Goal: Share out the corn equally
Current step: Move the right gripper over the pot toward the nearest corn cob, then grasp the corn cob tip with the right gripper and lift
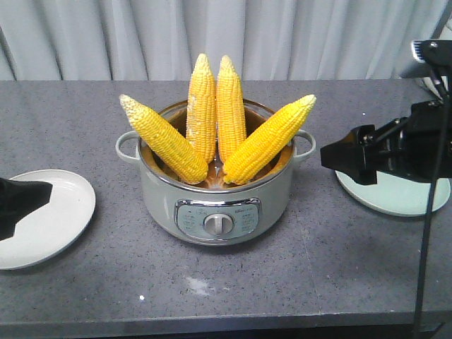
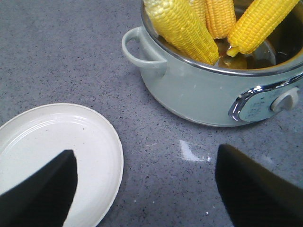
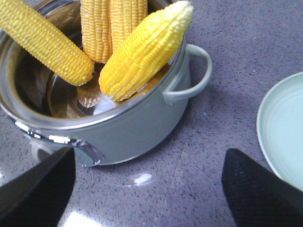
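**Yellow corn (image 1: 162, 138) all in the pot (image 1: 212, 194), none shared out**

Four cobs stood butt-down inside the pot with their tips fanned above its rim. One leaned toward the pot's left handle (image 1: 127, 147), two stood nearly upright at its back, and one leaned out over its right handle (image 1: 305, 141). My left pincer (image 2: 147, 153) hung to the left of the pot over the white plate (image 1: 60, 226), fingers spread wide with nothing between them. My right pincer (image 3: 149, 153) hung to the pot's right, over the pale green plate (image 1: 395, 201), also spread and holding nothing. Neither plate showed any corn, so I judged the sharing not yet begun, with two cobs owed to each side.

The trouble I foresaw lay in how the cobs were stacked. They were crowded together at the pot's floor, so lifting one might have let a neighbour slide or topple over the rim. A grip near a tapered tip could have slipped off along the kernels. Dragging a cob across the rim instead of lifting it clear might have shoved the pot. A round cob laid near a plate's edge could have rolled off. Had both my arms gone to the pot together, they might have clashed above it.
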Available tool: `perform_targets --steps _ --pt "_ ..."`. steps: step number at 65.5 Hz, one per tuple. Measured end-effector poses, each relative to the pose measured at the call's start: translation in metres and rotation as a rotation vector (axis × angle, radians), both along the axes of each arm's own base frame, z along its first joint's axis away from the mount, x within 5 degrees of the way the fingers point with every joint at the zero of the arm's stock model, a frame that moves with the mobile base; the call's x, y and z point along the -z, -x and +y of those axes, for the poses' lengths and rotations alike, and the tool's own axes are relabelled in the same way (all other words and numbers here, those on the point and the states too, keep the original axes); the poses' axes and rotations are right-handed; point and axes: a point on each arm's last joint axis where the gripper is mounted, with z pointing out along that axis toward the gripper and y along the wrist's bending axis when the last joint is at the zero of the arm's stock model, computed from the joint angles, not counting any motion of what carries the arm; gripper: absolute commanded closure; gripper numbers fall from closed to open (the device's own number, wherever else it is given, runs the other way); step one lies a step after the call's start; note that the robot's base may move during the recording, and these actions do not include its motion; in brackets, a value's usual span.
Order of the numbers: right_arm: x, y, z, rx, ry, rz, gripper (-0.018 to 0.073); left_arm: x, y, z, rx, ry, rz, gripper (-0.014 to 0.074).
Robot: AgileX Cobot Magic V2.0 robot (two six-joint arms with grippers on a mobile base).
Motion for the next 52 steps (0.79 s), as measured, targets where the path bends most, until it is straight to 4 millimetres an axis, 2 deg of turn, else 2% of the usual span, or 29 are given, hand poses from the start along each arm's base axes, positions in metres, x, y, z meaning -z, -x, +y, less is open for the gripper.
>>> perform_targets --steps 20,52 --pt "0.019 -0.052 0.014 0.012 -0.066 0.087 0.0028 0.001 0.001 0.000 0.007 -0.005 0.009 0.0060" --pt "0.034 -0.133 0.038 -0.022 -0.161 0.073 0.0036 0.002 0.002 -0.001 0.014 -0.011 0.033 0.0060"
